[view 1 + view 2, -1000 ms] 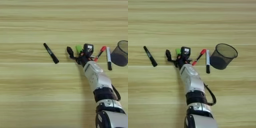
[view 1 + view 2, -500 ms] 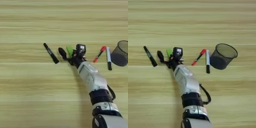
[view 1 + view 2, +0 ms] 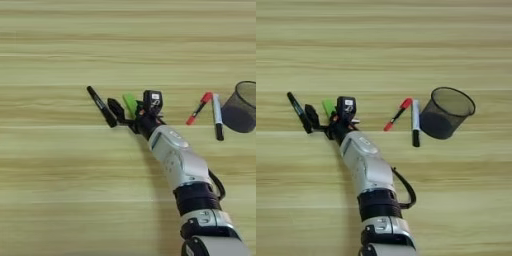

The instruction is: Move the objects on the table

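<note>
Green block [image 3: 130, 104]: small bright green rectangular piece, tilted on the table, lying between the two black fingers of the gripper [image 3: 134, 106]; whether the fingers press on it cannot be told from these views.
Step in hand: by my reading, the green block is being shifted sideways toward the robot's left, or is about to be grasped; the gripper sits right at it, low over the wood.
Next move: judged from the layout, it calls for a careful push or a firm closing on the block without knocking the black marker, which lies just beside the left finger.
Black marker [image 3: 101, 106]: dark, slim, lying diagonally, upper end toward the far left; its lower end is touching or almost touching the left finger; I cannot tell which.
Jaws: spread either side of the block; wide open, not clenched.
Red pen [image 3: 397, 114]: thin, red cap at the upper right end, lying diagonally, well apart from the gripper on the robot's right.
White marker [image 3: 415, 121]: white body, black cap at the near end, lying almost straight, just beside the red pen.
Mesh cup [image 3: 447, 113]: dark, upright, its open mouth showing, near the white marker.
Table [image 3: 60, 200]: light wood, horizontal grain stripes.
</note>
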`<state>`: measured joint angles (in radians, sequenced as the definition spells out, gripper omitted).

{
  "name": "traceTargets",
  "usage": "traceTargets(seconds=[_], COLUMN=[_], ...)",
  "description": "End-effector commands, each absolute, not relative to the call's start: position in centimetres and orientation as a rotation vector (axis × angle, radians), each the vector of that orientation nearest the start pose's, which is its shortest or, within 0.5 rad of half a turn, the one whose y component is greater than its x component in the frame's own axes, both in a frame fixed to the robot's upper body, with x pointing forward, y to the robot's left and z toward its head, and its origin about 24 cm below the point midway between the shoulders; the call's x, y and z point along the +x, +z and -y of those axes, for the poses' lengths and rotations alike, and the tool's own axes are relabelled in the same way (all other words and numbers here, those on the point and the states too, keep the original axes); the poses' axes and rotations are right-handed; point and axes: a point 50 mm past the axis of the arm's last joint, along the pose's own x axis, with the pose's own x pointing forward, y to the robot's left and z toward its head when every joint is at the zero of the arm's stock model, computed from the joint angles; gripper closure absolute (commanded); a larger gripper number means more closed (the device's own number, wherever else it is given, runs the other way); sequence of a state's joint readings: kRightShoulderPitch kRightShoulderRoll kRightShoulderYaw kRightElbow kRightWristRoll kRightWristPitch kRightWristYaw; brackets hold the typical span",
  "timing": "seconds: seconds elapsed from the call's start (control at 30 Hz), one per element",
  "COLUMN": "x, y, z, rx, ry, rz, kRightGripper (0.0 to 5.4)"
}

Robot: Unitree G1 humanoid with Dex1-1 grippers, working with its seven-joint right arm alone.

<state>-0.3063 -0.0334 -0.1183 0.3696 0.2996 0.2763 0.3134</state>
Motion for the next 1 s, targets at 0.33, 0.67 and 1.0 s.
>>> traceTargets(seconds=[0.33, 0.67, 1.0], x=[31.0, 31.4, 31.4], y=[3.2, 5.1, 6.6], z=[13.5, 14.9, 15.7], rx=[0.335, 0.162, 0.046], ry=[0.317, 0.192, 0.098], rz=[-0.249, -0.091, 0.033], kRightGripper=[0.04, 0.04, 0.04])
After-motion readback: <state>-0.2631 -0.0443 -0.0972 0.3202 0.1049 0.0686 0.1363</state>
